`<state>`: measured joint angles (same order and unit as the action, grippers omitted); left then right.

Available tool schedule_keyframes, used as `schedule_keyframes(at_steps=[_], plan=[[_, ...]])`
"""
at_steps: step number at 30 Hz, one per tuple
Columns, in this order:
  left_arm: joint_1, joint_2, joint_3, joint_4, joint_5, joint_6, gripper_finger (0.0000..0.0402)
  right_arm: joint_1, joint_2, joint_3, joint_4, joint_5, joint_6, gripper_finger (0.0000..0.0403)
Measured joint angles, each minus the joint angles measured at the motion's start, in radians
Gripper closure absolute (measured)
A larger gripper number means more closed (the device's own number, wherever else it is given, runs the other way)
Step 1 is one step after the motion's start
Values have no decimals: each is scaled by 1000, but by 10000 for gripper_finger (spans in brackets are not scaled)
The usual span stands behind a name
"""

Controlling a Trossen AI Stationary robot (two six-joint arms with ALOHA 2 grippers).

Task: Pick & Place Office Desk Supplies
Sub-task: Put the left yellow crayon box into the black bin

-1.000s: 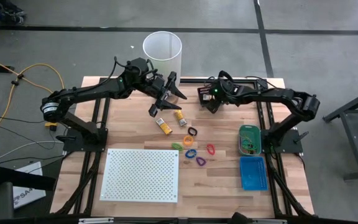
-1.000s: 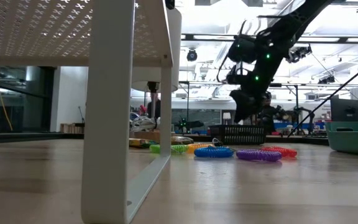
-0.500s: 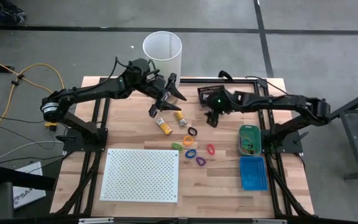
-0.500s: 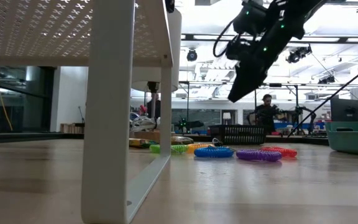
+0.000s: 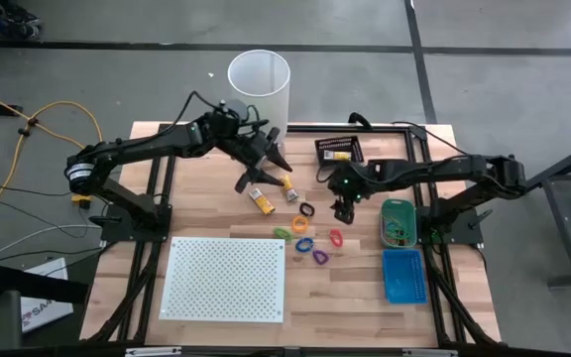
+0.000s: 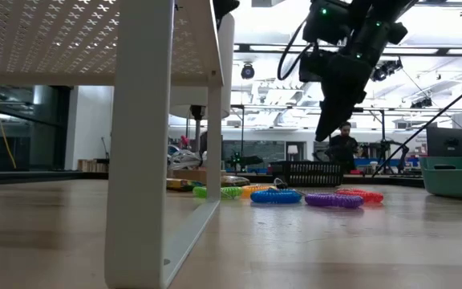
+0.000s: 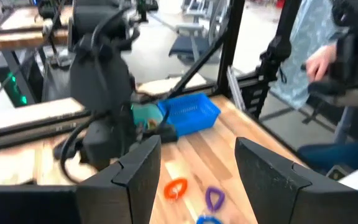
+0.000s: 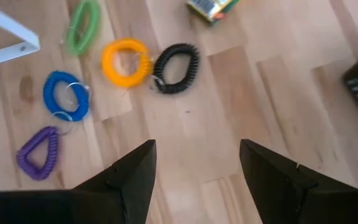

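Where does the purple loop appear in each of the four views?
High view: purple loop lies mid-table, just right of the white perforated board.
Low view: purple loop lies on the table right of centre.
Left wrist view: purple loop shows between the two dark fingers.
Right wrist view: purple loop lies near one edge, apart from the fingers.
Shared landmark: the blue loop right beside it.
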<state>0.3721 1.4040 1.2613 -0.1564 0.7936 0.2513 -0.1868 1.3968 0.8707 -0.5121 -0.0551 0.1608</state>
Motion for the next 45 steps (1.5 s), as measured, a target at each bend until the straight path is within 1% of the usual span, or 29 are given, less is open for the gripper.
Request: schedule_keyframes(at_steps=[5, 11, 17, 21, 25, 28, 31, 33, 40, 43, 45], plan=[[0, 0, 0, -83, -42, 69, 203, 33, 0, 0, 2, 0, 0, 183], [0, 0, 0, -142, -82, 93, 203, 52, 0, 0, 12, 0, -4, 183], [0, 0, 0, -195, -194, 96, 203, 52, 0, 0, 64, 3, -5, 183], [0, 0, 0, -230, -247, 95, 203, 52, 0, 0, 115, 1, -6, 183], [0, 0, 0, -277, -255, 97, 203, 52, 0, 0, 154, 0, -6, 183], [-7, 0, 0, -337, -266, 147, 203, 52, 0, 0, 158, 0, 0, 183], [-30, 0, 0, -390, -331, 195, 203, 52, 0, 0, 158, 0, 1, 183], [-54, 0, 0, -407, -382, 197, 203, 52, 0, 0, 158, 0, 2, 183], [-164, 0, 0, -412, -504, 190, 203, 52, 0, 0, 158, 0, 1, 183], [-208, 0, 0, -412, -579, 217, 203, 52, 0, 0, 158, 0, 1, 183], [-227, 0, 0, -412, -603, 230, 203, 52, 0, 0, 158, 0, 1, 183]])
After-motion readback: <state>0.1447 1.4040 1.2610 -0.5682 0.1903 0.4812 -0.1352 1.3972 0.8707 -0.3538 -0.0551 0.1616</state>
